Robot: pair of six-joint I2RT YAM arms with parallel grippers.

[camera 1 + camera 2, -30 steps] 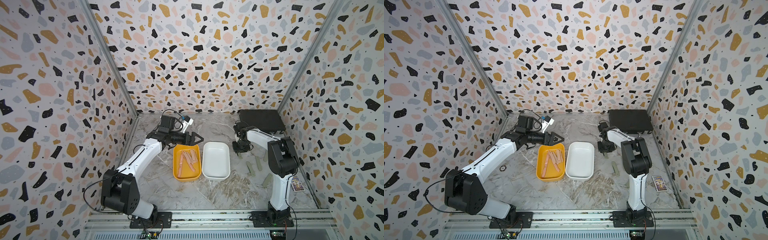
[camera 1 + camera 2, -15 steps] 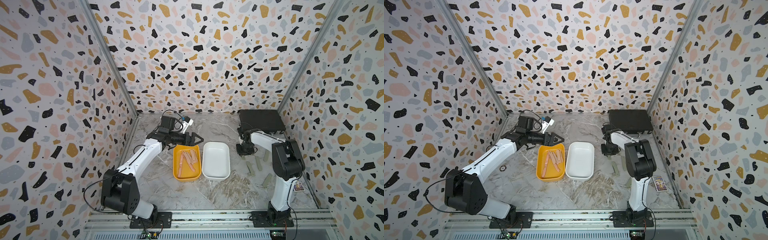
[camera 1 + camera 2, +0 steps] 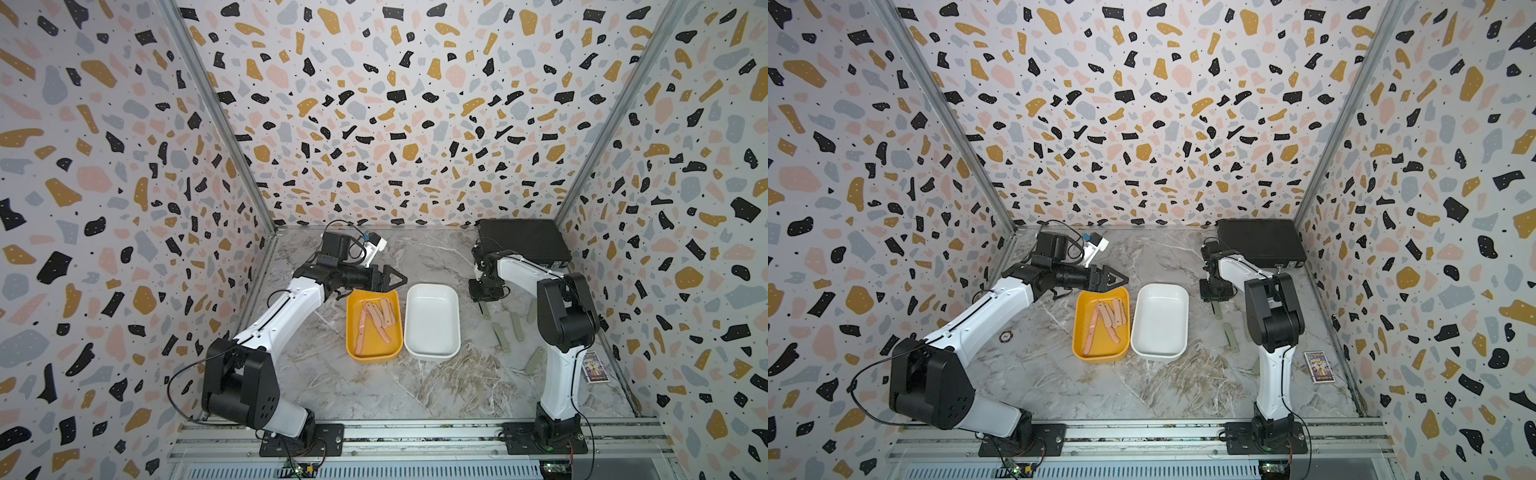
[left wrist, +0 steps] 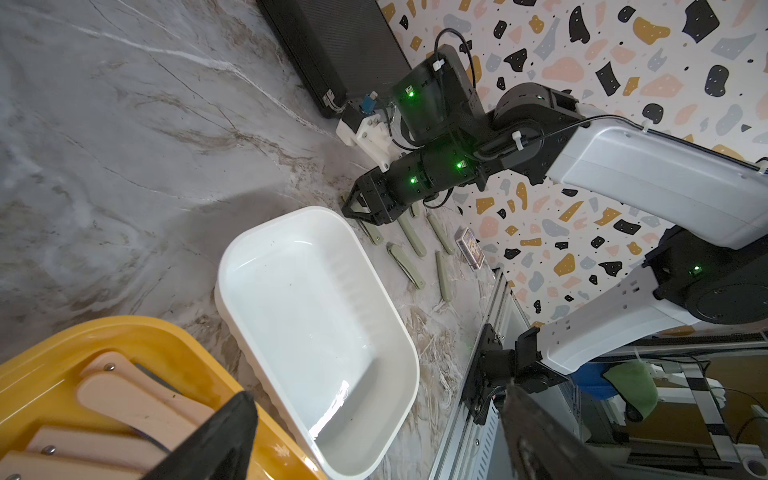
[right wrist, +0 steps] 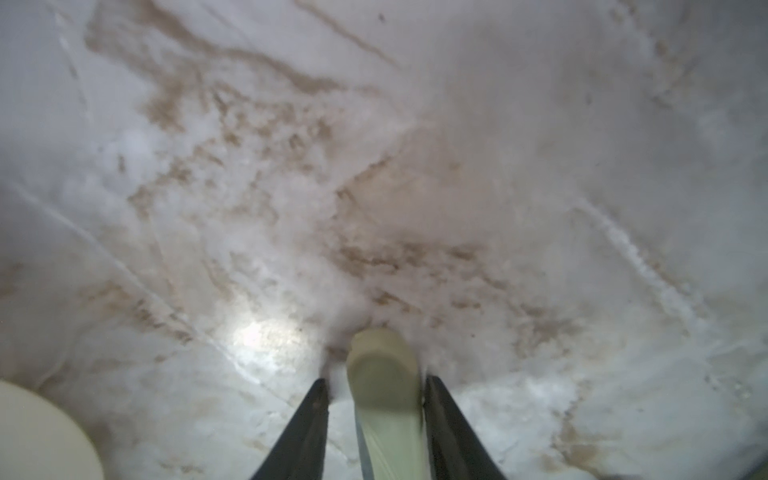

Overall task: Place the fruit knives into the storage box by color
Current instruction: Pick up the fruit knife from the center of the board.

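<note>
Fruit knives (image 3: 377, 318) lie in the left tray (image 3: 348, 328). The right tray (image 3: 432, 320) adjoins it. Loose knives (image 3: 500, 336) lie on the surface (image 3: 374, 395) right of both trays. A case (image 3: 521, 243) fills the rear right corner, and a small box (image 3: 593, 366) lies by the right wall.

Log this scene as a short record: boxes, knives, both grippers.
yellow plastic box: holds the pale pink fruit knives
white plastic box: empty
sage green fruit knives: loose on the marble-patterned tabletop, none boxed
left gripper: open, hovering by the yellow box's far end
right gripper: open, low at the tabletop, jaws either side of one green knife
</note>
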